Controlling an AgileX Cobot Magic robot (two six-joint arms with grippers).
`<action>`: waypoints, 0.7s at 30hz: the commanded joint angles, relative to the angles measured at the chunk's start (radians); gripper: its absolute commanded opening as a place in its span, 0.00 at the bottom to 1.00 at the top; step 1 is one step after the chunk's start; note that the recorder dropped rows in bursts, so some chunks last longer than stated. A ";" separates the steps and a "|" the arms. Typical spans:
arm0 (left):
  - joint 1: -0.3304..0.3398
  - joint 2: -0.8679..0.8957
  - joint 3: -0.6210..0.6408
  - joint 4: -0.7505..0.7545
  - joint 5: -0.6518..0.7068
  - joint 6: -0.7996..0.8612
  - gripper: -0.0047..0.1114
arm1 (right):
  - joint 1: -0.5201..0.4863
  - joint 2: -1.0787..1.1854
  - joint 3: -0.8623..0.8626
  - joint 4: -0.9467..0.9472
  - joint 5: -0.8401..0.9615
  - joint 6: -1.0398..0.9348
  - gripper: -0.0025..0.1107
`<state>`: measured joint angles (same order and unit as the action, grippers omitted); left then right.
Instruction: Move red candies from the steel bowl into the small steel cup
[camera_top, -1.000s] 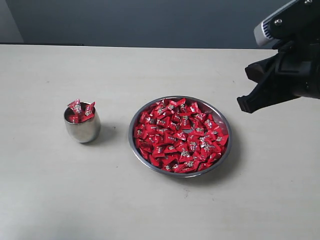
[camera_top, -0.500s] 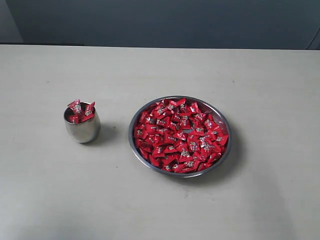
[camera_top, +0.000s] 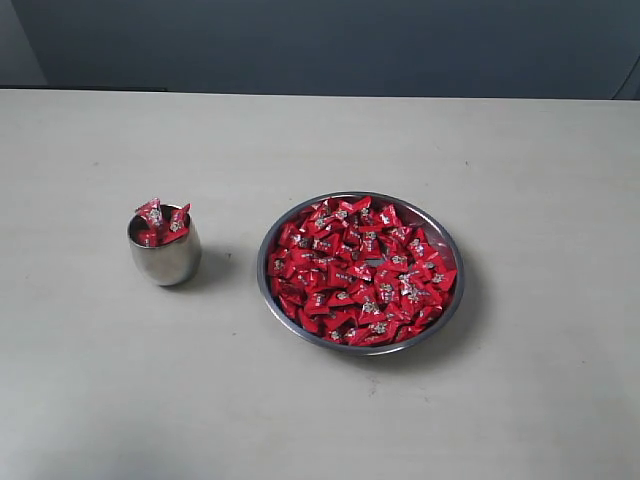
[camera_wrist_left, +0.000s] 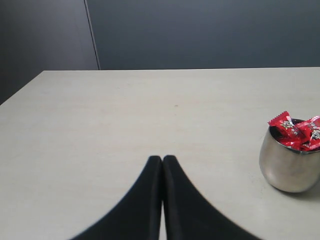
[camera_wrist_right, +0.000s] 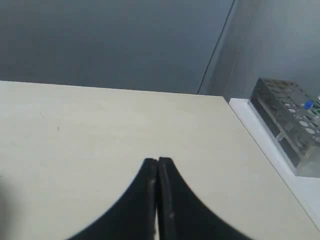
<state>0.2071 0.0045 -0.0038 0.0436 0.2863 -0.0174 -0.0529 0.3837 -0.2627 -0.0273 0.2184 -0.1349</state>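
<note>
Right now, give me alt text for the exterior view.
A wide steel bowl heaped with red candies sits on a pale table; a small steel cup holding a few candies stands apart to its left.

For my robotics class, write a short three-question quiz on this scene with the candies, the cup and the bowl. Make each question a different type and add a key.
1. True or false: the small steel cup stands inside the steel bowl.
2. Where do most of the red candies lie? A) in the steel bowl B) in the small steel cup C) shared evenly between both
3. Fill in: in the wrist views the left hand and the right hand are both ____ and hold nothing.
Key: 1 false, the small steel cup stands apart from the steel bowl, to its left in the exterior view; 2 A; 3 shut.
</note>
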 joint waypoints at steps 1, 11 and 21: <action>0.001 -0.004 0.004 0.001 -0.002 -0.003 0.04 | -0.012 -0.113 0.101 0.027 -0.074 0.005 0.01; 0.001 -0.004 0.004 0.001 -0.002 -0.003 0.04 | -0.003 -0.274 0.227 0.056 0.024 0.005 0.01; 0.001 -0.004 0.004 0.001 -0.002 -0.003 0.04 | -0.003 -0.328 0.263 0.062 0.065 0.005 0.01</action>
<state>0.2071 0.0045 -0.0038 0.0436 0.2863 -0.0174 -0.0561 0.0707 -0.0036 0.0318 0.2707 -0.1322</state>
